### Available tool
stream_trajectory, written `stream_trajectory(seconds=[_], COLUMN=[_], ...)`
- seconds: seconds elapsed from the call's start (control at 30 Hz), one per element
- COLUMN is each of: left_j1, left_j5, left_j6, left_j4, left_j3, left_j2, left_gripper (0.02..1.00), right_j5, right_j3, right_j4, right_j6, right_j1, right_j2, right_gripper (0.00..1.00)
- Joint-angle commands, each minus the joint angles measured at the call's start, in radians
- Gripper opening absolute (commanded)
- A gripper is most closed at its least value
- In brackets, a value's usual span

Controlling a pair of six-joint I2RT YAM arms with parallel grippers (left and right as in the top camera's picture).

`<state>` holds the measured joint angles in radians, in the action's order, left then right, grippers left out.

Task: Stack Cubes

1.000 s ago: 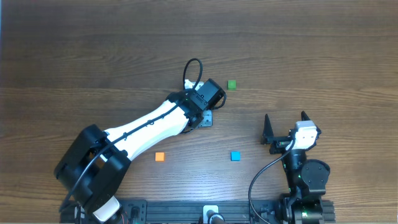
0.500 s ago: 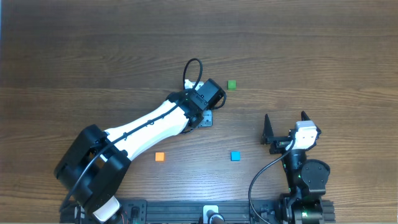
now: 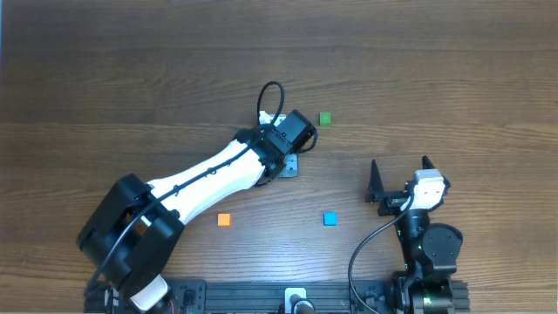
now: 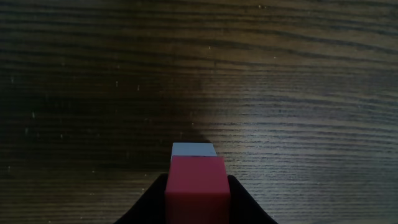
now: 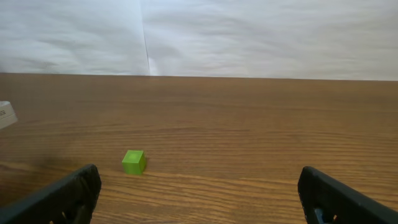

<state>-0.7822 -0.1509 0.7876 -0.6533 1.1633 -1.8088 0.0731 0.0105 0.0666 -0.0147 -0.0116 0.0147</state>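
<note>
My left gripper (image 4: 196, 202) is shut on a red cube (image 4: 196, 186), with a dark finger against each side of it. Just past the red cube shows the pale top of a grey cube (image 4: 193, 149); whether the two touch I cannot tell. From above, the left gripper (image 3: 288, 164) sits low over the middle of the table. A green cube (image 3: 325, 119) lies a short way beyond it to the right. An orange cube (image 3: 224, 220) and a blue cube (image 3: 330, 218) lie nearer the front. My right gripper (image 3: 399, 179) stands open at the right, with the green cube (image 5: 134, 161) far ahead of it.
The wooden table (image 3: 453, 78) stretches bare at the back and far left. A white wall (image 5: 261, 37) rises behind the table's far edge. The left arm (image 3: 205, 179) lies diagonally across the left half of the table.
</note>
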Motion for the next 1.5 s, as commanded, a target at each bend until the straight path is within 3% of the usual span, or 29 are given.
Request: stream_trajectory(seconds=[0.03,0.83,1.03,1.23,1.33,1.37,1.5], left_j1=[0.008,0.008,0.008,0.008,0.008,0.008,0.011], left_j5=[-0.016,-0.027,-0.026,-0.026,-0.026,-0.026,-0.027], left_j6=[0.006,0.006,0.006,0.006,0.007,0.006,0.006], left_j4=[0.0,-0.008,-0.008,-0.008,-0.006,0.002,0.014], left_j3=[0.016,0.016,0.016,0.016,0.016,0.016,0.022], left_j2=[-0.021,-0.021,-0.022,-0.029,-0.03,-0.028,0.014], left_gripper=[0.257,0.261,0.386,0.404,0.503,0.606,0.809], right_j5=[0.005,0.005,0.005,0.005,0.005,0.005,0.005], right_j3=[-0.005,-0.005,-0.005,-0.005,-0.005,-0.005,-0.005], right_j4=[0.003,0.003,0.003,0.003,0.003,0.003,0.003], right_j6=[0.009,0.009,0.009,0.009,0.009,0.009,0.009], right_j1=[0.006,0.006,0.006,0.006,0.006,0.006,0.006], right_j2=[-0.005,-0.005,-0.005,-0.005,-0.005,-0.005,-0.005], right_gripper=[0.993,0.993,0.993,0.993,0.993,0.991,0.991])
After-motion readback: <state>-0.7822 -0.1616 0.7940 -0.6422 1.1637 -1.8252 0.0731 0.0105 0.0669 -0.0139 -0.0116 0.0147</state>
